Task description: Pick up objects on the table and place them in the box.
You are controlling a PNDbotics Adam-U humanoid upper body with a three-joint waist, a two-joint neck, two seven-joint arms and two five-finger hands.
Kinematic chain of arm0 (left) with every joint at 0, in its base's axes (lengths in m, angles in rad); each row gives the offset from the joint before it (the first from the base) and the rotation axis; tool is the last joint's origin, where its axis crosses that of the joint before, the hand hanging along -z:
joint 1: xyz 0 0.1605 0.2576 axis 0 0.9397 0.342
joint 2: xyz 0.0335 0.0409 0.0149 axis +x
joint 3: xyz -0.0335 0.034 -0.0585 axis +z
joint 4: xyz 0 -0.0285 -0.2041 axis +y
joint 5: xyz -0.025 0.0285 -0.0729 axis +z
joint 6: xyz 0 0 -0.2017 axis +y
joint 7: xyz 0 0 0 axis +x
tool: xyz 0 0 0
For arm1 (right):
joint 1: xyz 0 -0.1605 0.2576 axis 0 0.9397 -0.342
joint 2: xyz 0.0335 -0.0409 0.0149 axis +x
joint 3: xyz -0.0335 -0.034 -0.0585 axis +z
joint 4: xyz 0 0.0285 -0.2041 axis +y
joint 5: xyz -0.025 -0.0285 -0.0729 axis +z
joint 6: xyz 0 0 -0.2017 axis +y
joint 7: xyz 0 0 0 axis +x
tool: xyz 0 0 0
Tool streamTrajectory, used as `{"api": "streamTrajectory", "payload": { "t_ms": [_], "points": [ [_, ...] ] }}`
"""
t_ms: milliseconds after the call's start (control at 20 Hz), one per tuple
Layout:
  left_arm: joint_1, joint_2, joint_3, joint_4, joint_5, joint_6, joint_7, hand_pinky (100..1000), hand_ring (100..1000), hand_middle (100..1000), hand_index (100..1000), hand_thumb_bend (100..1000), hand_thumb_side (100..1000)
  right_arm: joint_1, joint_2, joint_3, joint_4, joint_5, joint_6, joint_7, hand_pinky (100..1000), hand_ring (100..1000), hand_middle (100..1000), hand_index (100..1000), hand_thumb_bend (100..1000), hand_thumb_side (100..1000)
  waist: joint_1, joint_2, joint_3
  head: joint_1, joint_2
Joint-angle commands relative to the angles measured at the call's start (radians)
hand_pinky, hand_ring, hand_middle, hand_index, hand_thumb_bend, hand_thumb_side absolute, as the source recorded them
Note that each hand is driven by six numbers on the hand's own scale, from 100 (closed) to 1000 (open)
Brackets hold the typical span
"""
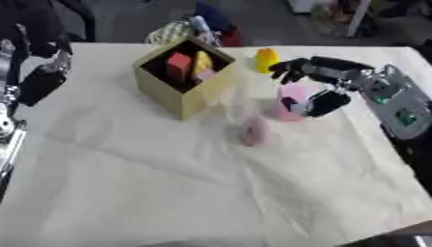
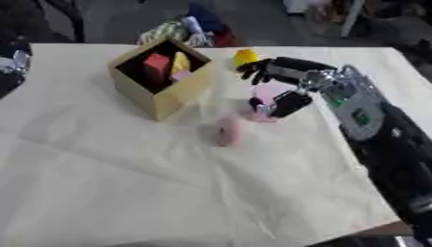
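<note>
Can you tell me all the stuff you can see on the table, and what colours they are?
box: one, tan, open top, far middle of the table.
blocks in the box: one red, one yellow, a bit of pink.
yellow thing: one, right of the box, far side.
pink cup-like thing: one, between the right hand's fingers and thumb.
pink lump: one, on the cloth in front of the box.
cloth: one, cream, covers the table.
heap of things: mixed colours, behind the box; cannot tell what.
right hand: black, open at the pink cup-like thing.
left hand: black, left edge, fingers unclear.
</note>
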Motion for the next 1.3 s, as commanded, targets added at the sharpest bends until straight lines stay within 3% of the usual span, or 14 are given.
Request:
{"api": "streamTrajectory", "payload": {
  "t_ms": [50, 200, 400, 650, 750, 850, 1050, 1150, 1300],
  "points": [
    [0.003, 0.0, 0.016, -0.032, -0.01, 0.001, -0.012, 636, 587, 587, 815, 190, 447, -0.033, 0.025, -0.014, 0.041, 0.098, -0.053, 0.037, 865, 874, 892, 1000, 100, 287, 0.0, -0.028, 0.001, -0.005, -0.003],
    [0.01, -0.01, 0.02, -0.034, -0.013, 0.002, -0.02, 635, 586, 586, 815, 186, 453, -0.036, 0.046, -0.014, 0.058, 0.157, -0.095, 0.05, 866, 878, 881, 987, 100, 367, -0.001, -0.028, 0.002, -0.009, -0.003],
    [0.016, -0.019, 0.021, -0.037, -0.017, 0.003, -0.023, 635, 586, 587, 816, 179, 459, -0.03, 0.063, -0.012, 0.072, 0.214, -0.134, 0.057, 862, 871, 856, 967, 100, 397, -0.001, -0.026, 0.003, -0.01, -0.003],
    [0.02, -0.026, 0.021, -0.039, -0.028, 0.005, -0.024, 635, 586, 587, 816, 170, 467, -0.019, 0.082, -0.014, 0.082, 0.296, -0.163, 0.011, 842, 833, 774, 893, 100, 284, -0.001, -0.025, 0.004, -0.014, -0.003],
    [0.021, -0.029, 0.02, -0.039, -0.032, 0.005, -0.025, 635, 586, 587, 817, 165, 470, -0.015, 0.089, -0.016, 0.085, 0.329, -0.174, -0.026, 834, 817, 733, 850, 100, 292, -0.002, -0.025, 0.004, -0.015, -0.003],
    [0.022, -0.032, 0.02, -0.04, -0.035, 0.006, -0.024, 634, 586, 587, 816, 161, 473, -0.012, 0.094, -0.02, 0.087, 0.356, -0.184, -0.076, 813, 776, 629, 756, 100, 289, -0.002, -0.025, 0.005, -0.015, -0.003],
    [0.024, -0.039, 0.019, -0.042, -0.034, 0.006, -0.022, 633, 585, 586, 816, 150, 479, -0.009, 0.098, -0.034, 0.085, 0.389, -0.189, -0.248, 754, 641, 402, 511, 100, 242, -0.001, -0.024, 0.008, -0.016, -0.003],
    [0.025, -0.041, 0.021, -0.042, -0.034, 0.007, -0.02, 633, 585, 586, 816, 146, 482, -0.016, 0.092, -0.044, 0.076, 0.389, -0.185, -0.319, 747, 615, 353, 458, 100, 225, 0.0, -0.024, 0.009, -0.016, -0.003],
    [0.026, -0.046, 0.024, -0.046, -0.035, 0.007, -0.017, 633, 585, 586, 815, 147, 482, -0.053, 0.076, -0.062, 0.049, 0.365, -0.165, -0.364, 746, 607, 346, 450, 100, 213, 0.0, -0.025, 0.014, -0.017, -0.003]
  ]
}}
